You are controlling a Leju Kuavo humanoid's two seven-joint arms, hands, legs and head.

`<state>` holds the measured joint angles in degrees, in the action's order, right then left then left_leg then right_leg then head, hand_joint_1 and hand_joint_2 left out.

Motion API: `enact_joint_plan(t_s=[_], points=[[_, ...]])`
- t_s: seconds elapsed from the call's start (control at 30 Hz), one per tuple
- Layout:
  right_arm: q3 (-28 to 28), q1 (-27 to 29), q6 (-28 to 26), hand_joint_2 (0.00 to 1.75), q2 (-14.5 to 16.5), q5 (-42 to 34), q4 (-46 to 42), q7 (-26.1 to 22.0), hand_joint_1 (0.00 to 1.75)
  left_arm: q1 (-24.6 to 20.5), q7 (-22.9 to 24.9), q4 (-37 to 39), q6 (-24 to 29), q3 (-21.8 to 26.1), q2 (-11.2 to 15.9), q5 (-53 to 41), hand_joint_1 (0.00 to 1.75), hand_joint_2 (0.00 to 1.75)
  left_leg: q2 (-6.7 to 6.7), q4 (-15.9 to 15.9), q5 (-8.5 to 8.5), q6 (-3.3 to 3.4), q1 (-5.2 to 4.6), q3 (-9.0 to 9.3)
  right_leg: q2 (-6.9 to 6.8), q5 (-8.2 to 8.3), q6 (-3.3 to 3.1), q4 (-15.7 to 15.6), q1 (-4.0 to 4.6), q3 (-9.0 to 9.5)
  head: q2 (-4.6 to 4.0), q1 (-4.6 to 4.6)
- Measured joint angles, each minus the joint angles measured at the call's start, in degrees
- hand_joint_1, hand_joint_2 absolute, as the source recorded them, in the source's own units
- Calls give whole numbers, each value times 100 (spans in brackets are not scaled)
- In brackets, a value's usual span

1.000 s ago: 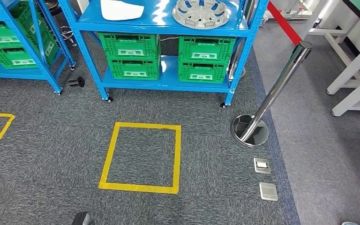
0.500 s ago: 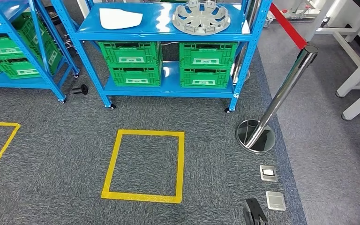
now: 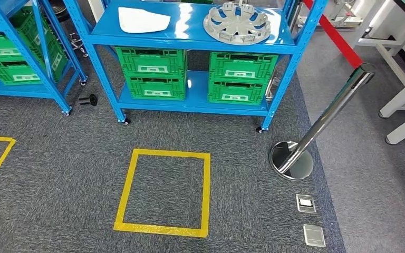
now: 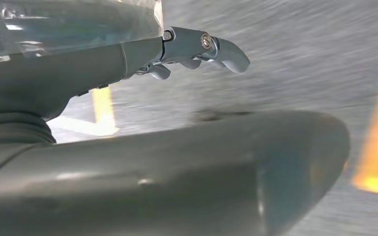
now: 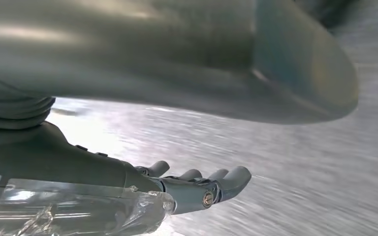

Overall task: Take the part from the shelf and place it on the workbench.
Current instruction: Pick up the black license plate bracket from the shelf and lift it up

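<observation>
Shelving (image 3: 190, 34) is sliding nearer as the robot is walking up; the grey round part (image 3: 237, 23) is lying on its top tier, far ahead of both hands. Left hand (image 4: 128, 98) and right hand (image 5: 142, 132) are hanging empty, fingers loosely apart.

A blue shelf (image 3: 190, 39) is seen on grey carpet (image 3: 58, 158). On its top level a round grey slotted part (image 3: 237, 23) and a white sheet (image 3: 142, 20) are laid. Four green crates (image 3: 195, 76) are stacked on the lower level. A yellow taped square (image 3: 163, 192) is marked on the carpet.
</observation>
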<state>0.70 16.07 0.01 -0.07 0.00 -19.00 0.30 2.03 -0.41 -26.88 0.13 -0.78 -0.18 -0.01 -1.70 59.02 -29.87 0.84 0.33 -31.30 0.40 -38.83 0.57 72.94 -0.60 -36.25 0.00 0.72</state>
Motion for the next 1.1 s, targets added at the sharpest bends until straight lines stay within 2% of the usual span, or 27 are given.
enact_joint_plan(t_s=[0.03, 0.07, 0.17, 0.2, 0.27, 0.3, 0.37, 0.4, 0.43, 0.47, 0.53, 0.57, 0.6, 0.63, 0.7, 0.73, 0.77, 0.83, 0.87, 0.9, 0.93, 0.97, 1.03, 1.07, 1.1], points=[[0, 102, 1, 0, -2, 0, 108, 4, 0, -70, -1, -104, 1, 1, 3, 1, 0, 0, -45, 0, -41, 9, -16, 50, 0, 11, -16, 121, 7, -159, 0, 22], [0, 167, 1, 0, -3, 0, 184, 7, 0, -100, 0, -183, 1, 2, 5, 1, 0, 0, -78, 0, -88, 12, -34, 118, 0, 152, -47, 34, 23, -218, 0, 49], [-1, 87, -1, 0, -7, 0, 246, 1, 0, -2, 14, -247, 1, 3, 5, 1, 0, 0, -82, -16, -229, 9, -75, 313, -4, 879, -217, -821, 110, -49, 0, 116], [0, -11, 1, 0, -10, 0, 236, -4, 0, 79, 21, -223, 0, 3, -3, 1, 0, 0, -68, -31, -268, -2, -85, 353, -2, 950, -267, -984, 150, 0, 0, 106], [4, -262, 2, 0, -11, 0, 138, -21, 0, 308, 37, -116, -1, 4, -20, 1, 0, 0, -35, -63, -342, -39, -91, 421, 28, 831, -356, -1142, 225, 94, 0, 102], [5, -402, 2, 0, -9, 0, 51, -29, 0, 454, 44, -34, -2, 3, -29, 1, 0, 0, -23, -56, -355, -63, -107, 483, 43, 766, -379, -1167, 242, 136, 0, 99], [2, -682, 0, 0, 3, 0, -170, -40, 0, 774, 60, 162, -2, 0, -37, 1, 0, 0, 2, -7, -395, -100, -142, 601, 58, 895, -424, -1298, 198, 293, 0, 120], [1, -841, -1, 0, 7, 0, -284, -44, 0, 926, 62, 269, -2, -2, -39, 1, 0, 0, 15, 89, -446, -128, -147, 600, 61, 923, -430, -1334, 169, 369, 0, 102], [0, -1003, 0, 0, 11, 0, -406, -46, 0, 1054, 64, 387, -2, -2, -35, 1, 0, 0, 25, 268, -542, -162, -137, 514, 69, 908, -441, -1355, 144, 434, 0, 78], [0, -1156, 0, 0, 11, 0, -537, -49, 0, 1168, 65, 513, -1, -2, -28, 1, 0, 0, 35, 544, -676, -199, -117, 346, 83, 879, -449, -1371, 137, 478, 0, 49], [2, -1386, 1, 0, 13, 0, -782, -50, 0, 1357, 68, 775, 0, 1, -2, 2, 0, 0, 46, 1161, -959, -259, -82, -109, 125, 802, -447, -1376, 125, 543, 0, -9], [1, -1447, 0, 0, 13, 0, -889, -50, 0, 1447, 70, 885, 1, 1, 8, 2, 0, 0, 49, 1314, -1010, -276, -72, -281, 153, 753, -439, -1376, 119, 592, 0, -29], [1, -1474, 0, 0, 14, 0, -970, -50, 0, 1517, 72, 969, 1, 1, 13, 2, 0, 0, 52, 1286, -939, -286, -65, -368, 179, 699, -429, -1375, 112, 659, 0, -48], [0, -1472, -1, 0, 14, 0, -1026, -50, 0, 1554, 73, 1018, 1, 1, 18, 2, 0, 0, 56, 1093, -748, -290, -60, -378, 199, 642, -417, -1375, 107, 737, 0, -66], [-4, -1354, -4, 0, 12, 0, -1041, -45, 0, 1459, 62, 1048, 1, 0, 25, 1, 0, 0, 78, 535, -188, -272, -61, -303, 200, 520, -378, -1390, 103, 896, -1, -94], [-6, -1249, -6, 0, 11, 0, -1001, -40, 0, 1331, 52, 1025, 0, -1, 26, 1, 0, 0, 92, 335, -68, -247, -73, -273, 184, 471, -350, -1403, 105, 944, -1, -108], [-8, -1115, -7, 0, 10, 0, -934, -33, 0, 1177, 44, 968, -1, -1, 25, 0, 0, 0, 107, 237, 30, -195, -84, -249, 161, 431, -320, -1415, 108, 980, -1, -115], [-7, -792, -1, 0, 14, 0, -714, -18, 0, 833, 27, 751, -2, -1, 19, -1, 0, 0, 113, 189, -21, -77, -97, -205, 113, 394, -273, -1423, 119, 1033, 0, -102], [-4, -613, 2, 0, 19, 0, -593, -10, 0, 657, 22, 616, -2, -1, 13, -1, 0, 0, 101, 166, 22, -25, -87, -160, 92, 386, -251, -1392, 121, 1048, 0, -87], [-1, -441, 4, 0, 24, 0, -458, -6, 0, 475, 15, 470, -2, -1, 7, 0, 0, 0, 86, 124, 6, 3, -77, -117, 76, 388, -225, -1292, 121, 1014, 0, -67], [1, -294, 3, 0, 27, 0, -319, -3, 0, 301, 10, 321, -2, -1, 2, 0, 0, 0, 70, 84, 9, 23, -61, -66, 66, 373, -194, -1099, 114, 897, 0, -49], [1, -166, 2, 0, 23, 0, -181, -3, 0, 146, 8, 163, -2, -1, 1, 1, 0, 0, 65, 50, -4, 37, -55, -29, 59, 319, -158, -806, 103, 698, 0, -27], [-1, 48, -1, 0, 11, 0, 106, -1, 0, -88, 4, -128, 0, 3, 8, 0, 0, 0, 37, 25, -53, 58, -51, 32, 42, 96, -106, -129, 78, 175, 0, 11], [-1, 146, -1, 0, 7, 0, 215, 2, 0, -160, 4, -238, 0, 5, 13, 0, 0, 0, 16, 23, -91, 60, -51, 72, 29, 0, -91, 112, 69, -59, 0, 26], [-1, 212, -1, 0, 5, 0, 303, 5, 0, -195, 4, -314, 1, 7, 16, 0, 0, 0, -6, 22, -136, 58, -50, 127, 18, -6, -84, 201, 63, -217, 0, 41]])
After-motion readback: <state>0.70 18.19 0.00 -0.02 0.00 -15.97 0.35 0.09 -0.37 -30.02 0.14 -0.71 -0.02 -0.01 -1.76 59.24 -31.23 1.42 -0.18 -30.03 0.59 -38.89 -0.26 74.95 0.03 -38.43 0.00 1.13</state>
